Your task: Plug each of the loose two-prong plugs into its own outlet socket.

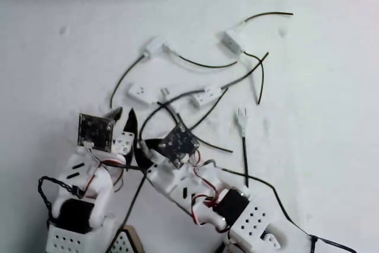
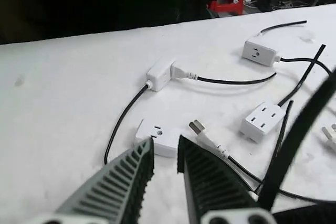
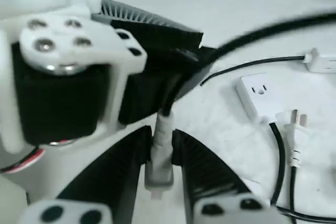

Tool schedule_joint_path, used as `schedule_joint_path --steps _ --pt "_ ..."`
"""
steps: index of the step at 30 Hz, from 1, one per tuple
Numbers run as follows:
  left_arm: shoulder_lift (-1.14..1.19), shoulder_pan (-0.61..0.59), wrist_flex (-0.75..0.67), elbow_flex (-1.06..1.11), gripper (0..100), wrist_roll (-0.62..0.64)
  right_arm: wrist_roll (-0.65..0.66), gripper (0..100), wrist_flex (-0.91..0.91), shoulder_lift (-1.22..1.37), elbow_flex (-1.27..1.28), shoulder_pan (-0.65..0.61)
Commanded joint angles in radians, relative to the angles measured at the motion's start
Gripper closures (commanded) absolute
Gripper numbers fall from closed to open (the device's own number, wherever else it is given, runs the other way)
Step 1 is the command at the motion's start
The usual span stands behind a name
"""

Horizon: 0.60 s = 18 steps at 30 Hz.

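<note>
Left gripper (image 2: 164, 149) was found narrowly parted, empty, near outlet socket (image 2: 159, 135) toward middle of desk (image 1: 331, 87). Plug (image 3: 159, 157) was clamped in right gripper (image 3: 159, 136).

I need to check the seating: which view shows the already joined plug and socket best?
The left wrist view: the joined plug and socket lie close and whole, side-on. The high view shows them from above, farther off; the right wrist view catches just one end at the edge.

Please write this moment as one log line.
left gripper open near socket | right gripper shut on plug | another plug loose on table
</note>
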Motion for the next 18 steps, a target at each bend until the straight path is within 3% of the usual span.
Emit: schedule_joint_path --steps 1,7,11,14,18 --pt "-0.002 0.064 0.077 -0.051 90 -0.017 0.017 98.0 -0.013 -0.013 -0.008 -0.008" --pt "-0.002 0.159 0.153 -0.068 90 -0.161 0.017 98.0 -0.005 -0.013 -0.003 0.007" --pt "-0.002 0.170 0.155 -0.068 91 -0.178 0.017 98.0 -0.005 -0.013 0.003 0.053" --pt "-0.002 0.159 0.147 -0.071 97 -0.186 0.011 98.0 -0.005 -0.013 0.003 0.082" --pt "-0.004 0.039 0.146 -0.103 97 -0.178 0.009 98.0 0.016 -0.012 0.003 0.105"
